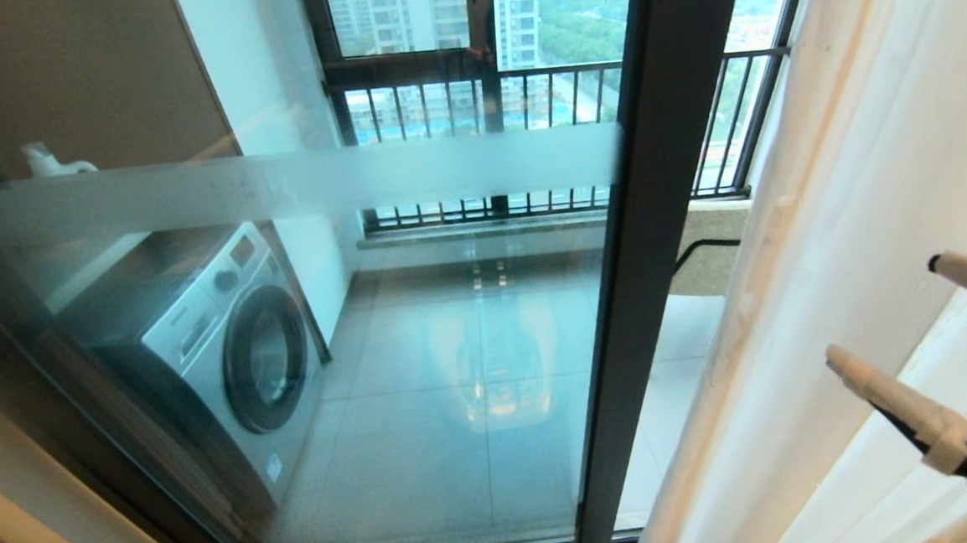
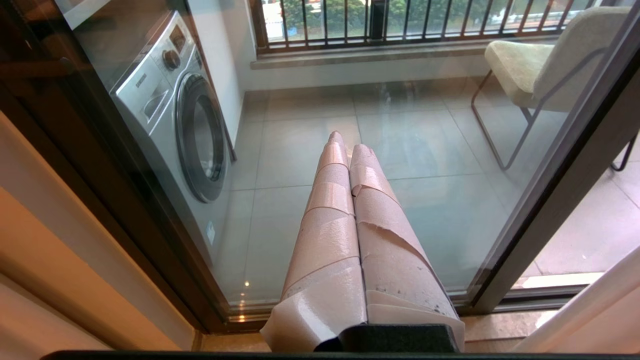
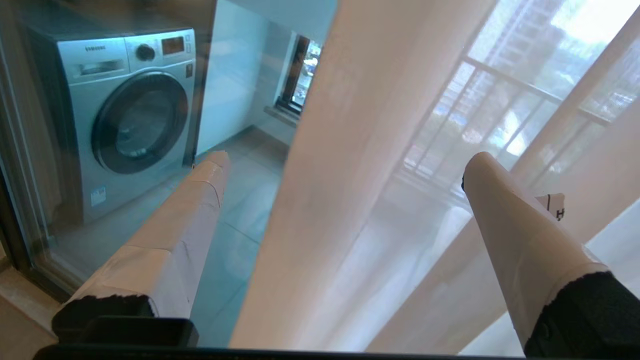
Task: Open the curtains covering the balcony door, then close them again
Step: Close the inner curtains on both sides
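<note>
Sheer white curtains hang bunched on the right side of the head view, so most of the balcony door is uncovered — you can see straight through the glass with its frosted band. The right gripper sits at the lower right, just in front of the fabric, with its two tape-wrapped fingers spread as wide as they go and nothing between them. In the right wrist view the leading fold of the curtain falls right through the gap between the fingers, but neither one looks like it's touching the cloth — hard to be sure at the far finger, where the fabric runs close behind it. The left gripper is pressed fully closed on nothing, fingers tight together, pointing down at the door's bottom track and well away from the curtains. Out on the balcony, through the glass, there's a washer on the left, a railing at the back, and a chair over to the right on grey tiles.
</note>
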You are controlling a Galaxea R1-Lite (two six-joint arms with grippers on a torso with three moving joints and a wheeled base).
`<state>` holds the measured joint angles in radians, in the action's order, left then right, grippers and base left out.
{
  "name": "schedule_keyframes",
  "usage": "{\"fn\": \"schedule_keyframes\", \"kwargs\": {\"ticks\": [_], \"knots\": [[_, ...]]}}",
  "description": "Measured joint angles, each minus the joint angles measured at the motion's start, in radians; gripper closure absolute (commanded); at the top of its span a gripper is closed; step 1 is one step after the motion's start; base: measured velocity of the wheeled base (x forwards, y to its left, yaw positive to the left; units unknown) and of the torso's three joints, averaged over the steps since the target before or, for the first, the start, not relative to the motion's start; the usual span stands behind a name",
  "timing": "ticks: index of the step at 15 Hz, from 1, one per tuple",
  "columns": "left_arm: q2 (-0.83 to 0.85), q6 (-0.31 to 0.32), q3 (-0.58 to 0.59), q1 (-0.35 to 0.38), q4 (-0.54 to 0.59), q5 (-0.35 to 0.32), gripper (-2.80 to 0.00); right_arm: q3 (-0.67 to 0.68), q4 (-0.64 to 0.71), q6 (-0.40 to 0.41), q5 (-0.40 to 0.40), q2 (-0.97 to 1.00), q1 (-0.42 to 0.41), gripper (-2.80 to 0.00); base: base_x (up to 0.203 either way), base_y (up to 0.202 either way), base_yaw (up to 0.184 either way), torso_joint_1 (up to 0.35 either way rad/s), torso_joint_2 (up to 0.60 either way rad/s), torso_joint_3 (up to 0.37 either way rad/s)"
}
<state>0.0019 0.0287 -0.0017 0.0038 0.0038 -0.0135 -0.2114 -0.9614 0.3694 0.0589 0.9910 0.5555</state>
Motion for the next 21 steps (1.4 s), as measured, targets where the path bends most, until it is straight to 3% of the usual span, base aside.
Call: {"fn": "schedule_keyframes", "kwargs": {"ticks": [4,5,6,14,17,21], "knots": [[0.0,0.0,0.0,0.0,0.0,0.0,0.0,0.017,0.07,0.004,0.004,-0.077,-0.002,-2.8,0.0,0.0,0.0,0.0,0.0,0.0],[0.0,0.0,0.0,0.0,0.0,0.0,0.0,0.023,0.088,0.004,0.003,-0.096,-0.002,-2.52,0.0,0.0,0.0,0.0,0.0,0.0],[0.0,0.0,0.0,0.0,0.0,0.0,0.0,0.03,0.107,0.007,0.003,-0.115,-0.002,0.0,0.0,0.0,0.0,0.0,0.0,0.0],[0.0,0.0,0.0,0.0,0.0,0.0,0.0,0.069,0.238,0.007,0.011,-0.275,-0.006,0.0,0.0,0.0,0.0,0.0,0.0,0.0],[0.0,0.0,0.0,0.0,-0.001,0.0,0.0,0.103,0.264,-0.01,0.092,-0.313,-0.021,0.0,0.0,0.0,0.0,0.0,0.0,0.0],[0.0,0.0,0.0,0.0,0.0,0.0,0.0,0.131,0.331,-0.038,0.127,-0.332,-0.075,0.0,0.0,0.0,0.0,0.0,0.0,0.0]]}}
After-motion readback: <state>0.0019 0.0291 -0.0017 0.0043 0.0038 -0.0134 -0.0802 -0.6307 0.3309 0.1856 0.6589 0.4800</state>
